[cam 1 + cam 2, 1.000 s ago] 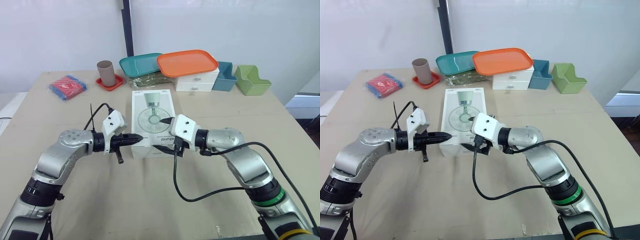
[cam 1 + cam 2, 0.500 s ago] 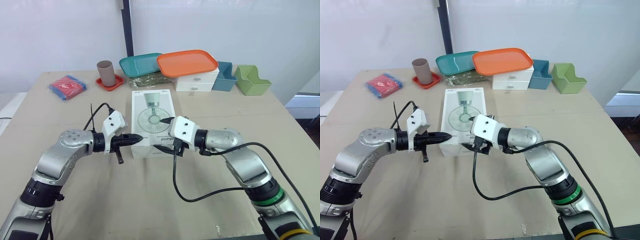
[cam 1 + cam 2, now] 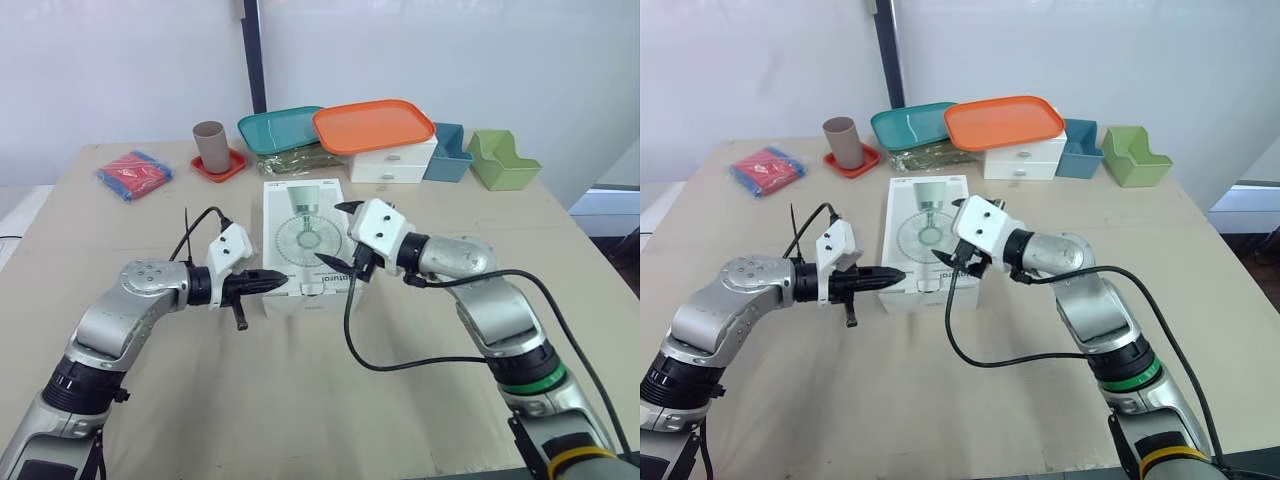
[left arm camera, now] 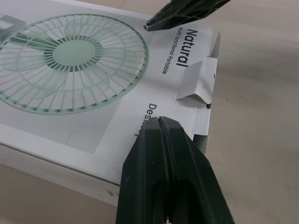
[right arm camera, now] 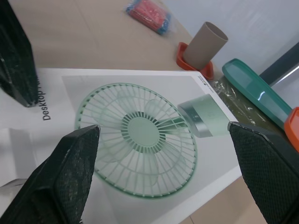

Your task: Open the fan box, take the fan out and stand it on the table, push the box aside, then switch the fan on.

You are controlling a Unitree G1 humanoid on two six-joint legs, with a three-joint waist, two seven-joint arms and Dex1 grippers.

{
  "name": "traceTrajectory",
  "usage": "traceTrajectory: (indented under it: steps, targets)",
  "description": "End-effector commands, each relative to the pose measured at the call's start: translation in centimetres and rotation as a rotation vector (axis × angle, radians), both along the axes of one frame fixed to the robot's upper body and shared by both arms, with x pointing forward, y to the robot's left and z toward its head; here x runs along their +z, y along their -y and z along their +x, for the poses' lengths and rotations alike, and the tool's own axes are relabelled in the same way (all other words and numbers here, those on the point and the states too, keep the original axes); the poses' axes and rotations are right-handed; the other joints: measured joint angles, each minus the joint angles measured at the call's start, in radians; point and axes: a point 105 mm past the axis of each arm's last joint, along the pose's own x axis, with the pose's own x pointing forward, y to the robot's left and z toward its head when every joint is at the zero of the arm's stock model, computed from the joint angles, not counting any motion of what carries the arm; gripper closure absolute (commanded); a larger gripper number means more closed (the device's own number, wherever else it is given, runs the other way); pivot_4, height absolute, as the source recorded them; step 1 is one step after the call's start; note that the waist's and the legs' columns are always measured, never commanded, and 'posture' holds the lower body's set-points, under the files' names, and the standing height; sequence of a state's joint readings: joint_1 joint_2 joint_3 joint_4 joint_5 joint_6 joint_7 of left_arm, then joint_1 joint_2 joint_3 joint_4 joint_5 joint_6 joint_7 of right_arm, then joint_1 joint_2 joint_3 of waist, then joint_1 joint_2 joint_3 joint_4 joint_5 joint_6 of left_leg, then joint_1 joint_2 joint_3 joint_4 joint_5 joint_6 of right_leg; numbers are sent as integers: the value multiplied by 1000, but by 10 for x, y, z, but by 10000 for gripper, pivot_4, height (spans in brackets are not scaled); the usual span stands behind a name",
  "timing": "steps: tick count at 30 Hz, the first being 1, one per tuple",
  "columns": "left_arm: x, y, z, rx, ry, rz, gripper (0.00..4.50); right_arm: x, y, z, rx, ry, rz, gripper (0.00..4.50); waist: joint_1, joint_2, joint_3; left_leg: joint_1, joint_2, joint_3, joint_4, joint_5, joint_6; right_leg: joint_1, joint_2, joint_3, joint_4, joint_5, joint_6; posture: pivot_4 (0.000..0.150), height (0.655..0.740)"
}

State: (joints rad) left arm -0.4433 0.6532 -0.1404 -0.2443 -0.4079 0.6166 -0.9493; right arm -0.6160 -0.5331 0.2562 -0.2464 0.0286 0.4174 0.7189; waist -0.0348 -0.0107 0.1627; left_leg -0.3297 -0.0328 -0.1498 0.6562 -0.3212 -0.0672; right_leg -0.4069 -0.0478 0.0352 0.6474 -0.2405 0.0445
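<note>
The fan box [image 3: 305, 245] is a flat white carton with a pale green fan printed on top, lying mid-table. Its near end flap [image 4: 198, 84] is creased and partly lifted. My left gripper [image 3: 280, 279] is shut, with its tip resting at the box's near left corner, over the lid edge [image 4: 159, 120]. My right gripper [image 3: 332, 233] hovers open above the near half of the box, with nothing between its fingers [image 5: 70, 172]. Under them lies the fan picture [image 5: 135, 135].
Along the back edge stand a brown cup on a red coaster [image 3: 211, 145], a teal tray [image 3: 280, 128], an orange tray [image 3: 374, 124] on a white drawer unit [image 3: 392, 162], a blue bin [image 3: 449, 152] and a green bin [image 3: 503, 160]. A red and blue packet [image 3: 135, 174] lies far left.
My right gripper has lifted from the box's near end and swung up over the lid, still open. The left gripper has stayed at the near left corner.
</note>
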Motion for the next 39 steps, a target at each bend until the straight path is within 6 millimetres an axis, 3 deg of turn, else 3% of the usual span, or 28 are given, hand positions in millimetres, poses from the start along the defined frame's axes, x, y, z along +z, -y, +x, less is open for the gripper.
traceTrajectory:
  steps: [1,10,21,31,39]
  targets:
    - [-15,-2,-1,7,-57,31,44752,20,2,-5,30,25,52,0,0,0,0,0,0,0,0,0,0,0,0,0,0,0,0,1500,7400]
    - [-13,-6,2,25,-44,33,44752,-9,10,-49,236,-202,-40,0,0,0,0,0,0,0,0,-1,3,1,0,0,0,0,0,1500,7400]
    - [-11,-9,4,37,-45,23,44752,-44,16,-79,319,-354,-137,0,0,0,0,1,0,0,0,-1,3,1,0,0,0,0,0,1500,7400]
    - [-10,-10,6,44,-41,22,44752,-59,22,-100,378,-485,-162,0,1,0,-1,0,0,0,0,-1,3,1,0,0,0,0,1,1500,7400]
    - [-10,-7,6,44,-42,13,44752,-86,32,-112,350,-626,-204,0,2,0,-1,0,0,0,0,-1,3,1,0,0,0,0,1,1500,7400]
